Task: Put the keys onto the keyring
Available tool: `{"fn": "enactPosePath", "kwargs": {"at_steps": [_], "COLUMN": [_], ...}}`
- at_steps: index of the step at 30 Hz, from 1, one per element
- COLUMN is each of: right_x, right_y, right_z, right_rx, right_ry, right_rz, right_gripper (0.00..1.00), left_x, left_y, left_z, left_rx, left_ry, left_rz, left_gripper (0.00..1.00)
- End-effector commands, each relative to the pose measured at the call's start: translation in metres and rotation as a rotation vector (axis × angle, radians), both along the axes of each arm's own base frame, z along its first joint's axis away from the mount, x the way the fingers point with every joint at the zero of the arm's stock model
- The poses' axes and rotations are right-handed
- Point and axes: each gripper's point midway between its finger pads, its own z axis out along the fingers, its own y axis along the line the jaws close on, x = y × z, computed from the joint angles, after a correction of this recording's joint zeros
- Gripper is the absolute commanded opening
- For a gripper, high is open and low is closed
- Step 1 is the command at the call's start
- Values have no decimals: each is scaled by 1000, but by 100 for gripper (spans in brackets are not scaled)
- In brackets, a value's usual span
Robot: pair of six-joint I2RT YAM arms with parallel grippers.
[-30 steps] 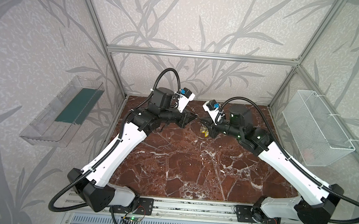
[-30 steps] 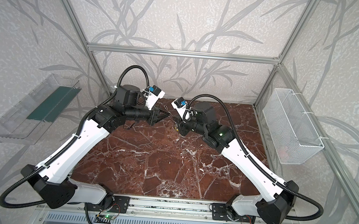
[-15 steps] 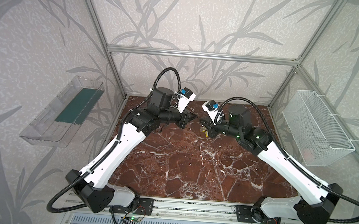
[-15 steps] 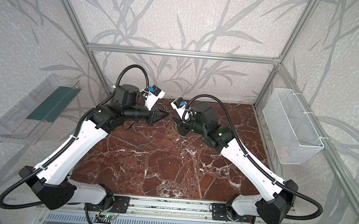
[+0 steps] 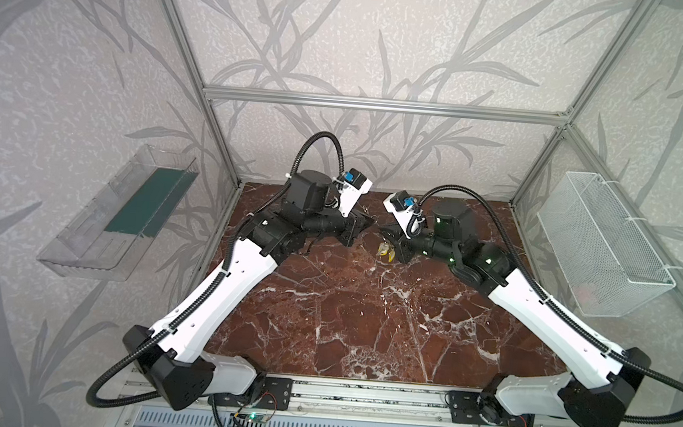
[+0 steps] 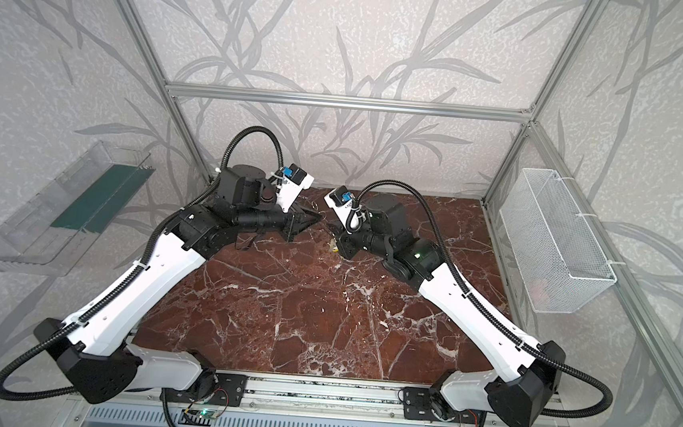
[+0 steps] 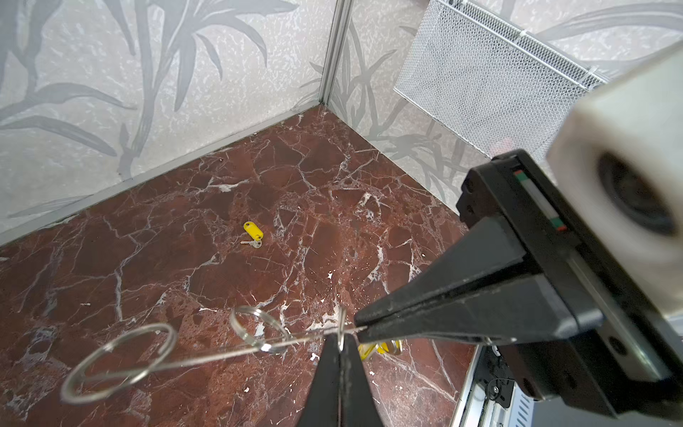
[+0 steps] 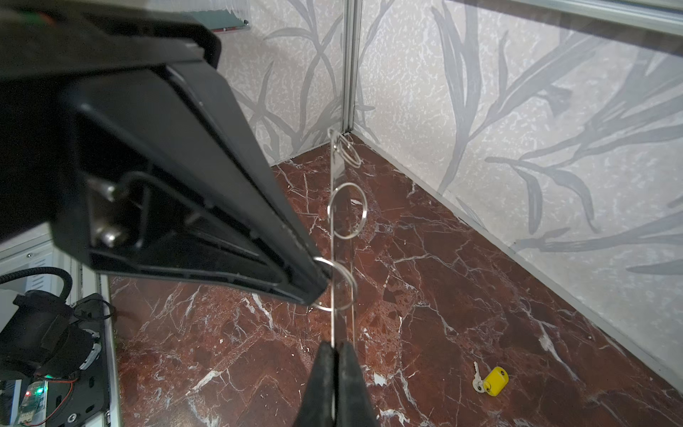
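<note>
No lettering, brand or number can be read. Any marking on the key tag [image 7: 253,230] is too small.

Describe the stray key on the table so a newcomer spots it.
Find the marble table, then its back right corner beside the mesh basket. Out from that corner lies the stray key: a yellow tag with a small silver key attached. Unlike the bunched yellow tags, it lies alone.

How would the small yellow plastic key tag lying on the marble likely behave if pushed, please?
The yellow plastic key tag probably slides easily on the glossy marble tabletop; its attached small silver key likely swings loosely.
</note>
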Motion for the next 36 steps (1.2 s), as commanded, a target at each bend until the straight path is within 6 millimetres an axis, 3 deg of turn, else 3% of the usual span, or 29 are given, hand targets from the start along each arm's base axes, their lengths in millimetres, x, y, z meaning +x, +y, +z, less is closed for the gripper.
{"fn": "enactPosePath", "kwargs": {"at_steps": [1,11,13,15,19,28,36], "right_x": [-6,-15,-16,-13,-8,14,20], "right_y": [7,13,12,8,-6,-46,-48], "right_z": [24,33,36,38,46,71,93], "right_rx": [60,122,135,142,206,482,641], "right_ry": [-24,-3,3,4,24,139,182], "right_rz": [32,73,74,52,31,4,86], "right_gripper": [0,0,13,15,26,28,28], "left_x": [7,6,6,7,7,1,-5], "left_y": [2,-2,-3,-2,-4,-12,-26], "left_z": [14,8,10,13,24,57,79], "left_rx": [-36,-109,-142,-166,-207,-313,-402], "left_ry": [-71,-90,-100,-103,-121,-233,-229], "left_rz": [46,69,70,82,77,9,-92], "left_gripper": [0,0,0,0,0,0,0]}}
